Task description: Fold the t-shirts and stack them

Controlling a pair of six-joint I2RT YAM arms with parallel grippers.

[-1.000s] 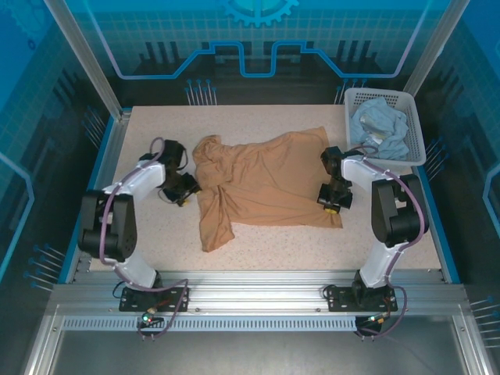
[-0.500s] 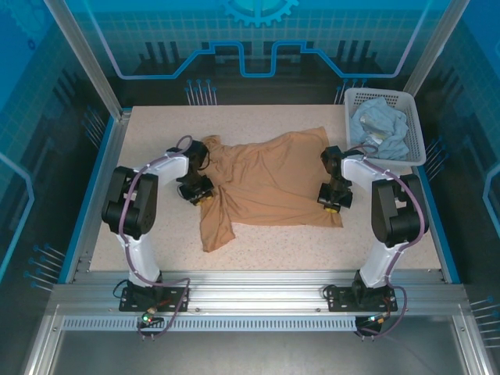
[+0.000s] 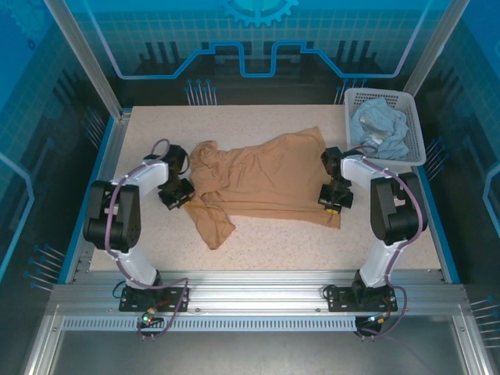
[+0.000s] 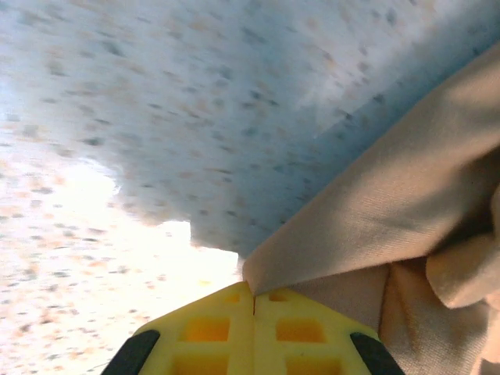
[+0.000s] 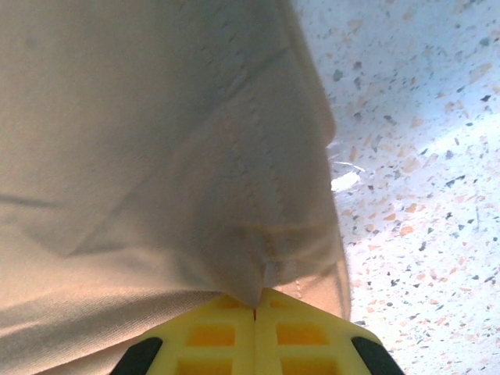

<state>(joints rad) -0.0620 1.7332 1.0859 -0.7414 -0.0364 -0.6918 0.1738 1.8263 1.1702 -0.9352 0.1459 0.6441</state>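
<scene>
The left arm [image 3: 139, 181] and right arm [image 3: 388, 221] are white-and-black with purplish cables [image 3: 158, 144] and yellow claw pads [image 4: 205, 336].

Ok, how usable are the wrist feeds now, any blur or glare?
Left wrist: table smeared with blur, a blown-out white patch at left; tan t-shirt fairly clear. Right wrist: sharp, table speckles crisp, one small glare spot beside the shirt's hem.

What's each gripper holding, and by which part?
Both hold the tan shirt: left gripper pinches a fold at its sleeve end, right gripper pinches the stitched hem at the opposite end.
</scene>
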